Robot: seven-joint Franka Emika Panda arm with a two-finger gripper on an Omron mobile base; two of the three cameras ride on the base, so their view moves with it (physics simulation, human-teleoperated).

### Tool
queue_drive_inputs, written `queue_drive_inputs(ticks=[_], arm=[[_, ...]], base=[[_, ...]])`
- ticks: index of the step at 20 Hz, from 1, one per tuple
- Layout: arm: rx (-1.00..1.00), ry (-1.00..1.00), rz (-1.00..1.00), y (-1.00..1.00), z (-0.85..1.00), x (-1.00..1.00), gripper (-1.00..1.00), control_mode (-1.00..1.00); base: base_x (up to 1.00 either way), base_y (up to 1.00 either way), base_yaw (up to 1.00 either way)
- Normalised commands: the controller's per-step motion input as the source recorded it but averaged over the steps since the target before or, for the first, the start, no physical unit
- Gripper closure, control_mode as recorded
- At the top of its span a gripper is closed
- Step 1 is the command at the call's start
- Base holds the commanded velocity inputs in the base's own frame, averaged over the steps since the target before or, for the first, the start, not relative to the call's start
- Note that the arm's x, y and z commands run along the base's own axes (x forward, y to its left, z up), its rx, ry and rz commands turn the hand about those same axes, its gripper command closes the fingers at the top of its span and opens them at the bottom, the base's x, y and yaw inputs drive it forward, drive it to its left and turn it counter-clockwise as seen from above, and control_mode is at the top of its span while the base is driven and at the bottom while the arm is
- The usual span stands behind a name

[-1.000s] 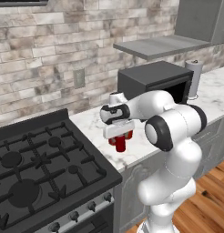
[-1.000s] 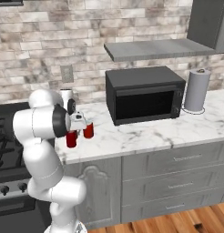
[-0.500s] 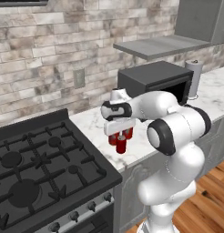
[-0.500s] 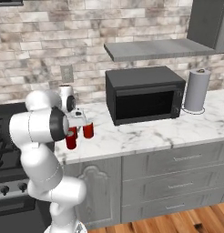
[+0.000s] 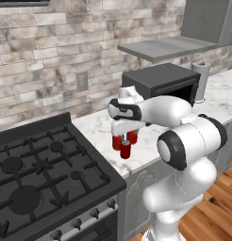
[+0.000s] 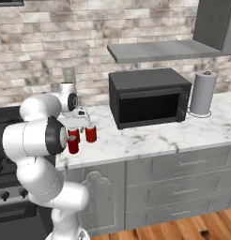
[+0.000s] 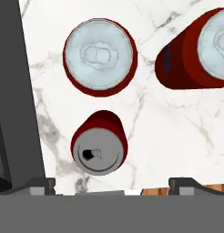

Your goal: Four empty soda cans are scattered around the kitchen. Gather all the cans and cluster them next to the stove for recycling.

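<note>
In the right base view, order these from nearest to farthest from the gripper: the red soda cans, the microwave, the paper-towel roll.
1. Red soda cans: directly below the gripper, on the counter beside the stove.
2. Microwave: further right, at the wall.
3. Paper-towel roll: far right, past the microwave.

Bench point(image 6: 150, 140): white marble top with grey veins, on grey cabinets
Cans point(image 7: 99, 57): three red soda cans, upright, clustered close near the bench's stove-side edge
Microwave point(image 6: 149, 97): black, at the back of the bench
Paper-towel roll point(image 6: 202, 92): upright, just beside the microwave
</note>
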Motion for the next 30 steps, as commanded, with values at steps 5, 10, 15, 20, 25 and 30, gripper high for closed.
queue_drive_inputs(ticks=[5, 10, 15, 20, 25, 30], arm=[[0.00, -0.08, -0.09, -0.16, -0.02, -0.55, -1.00, -1.00], [0.00, -0.08, -0.10, -0.10, -0.09, -0.58, -1.00, -1.00], [0.00, -0.03, -0.11, -0.09, -0.08, -0.53, -1.00, -1.00], [0.00, -0.01, -0.07, -0.08, -0.09, -0.55, -1.00, -1.00], [0.00, 0.00, -0.01, 0.00, -0.01, -0.08, -1.00, 1.00], [0.00, 0.00, 0.00, 0.00, 0.00, 0.00, -1.00, 1.00]], base=[[0.00, 0.00, 0.00], [0.00, 0.00, 0.00], [0.00, 0.00, 0.00], [0.00, 0.00, 0.00], [0.00, 0.00, 0.00], [0.00, -0.05, -0.06]])
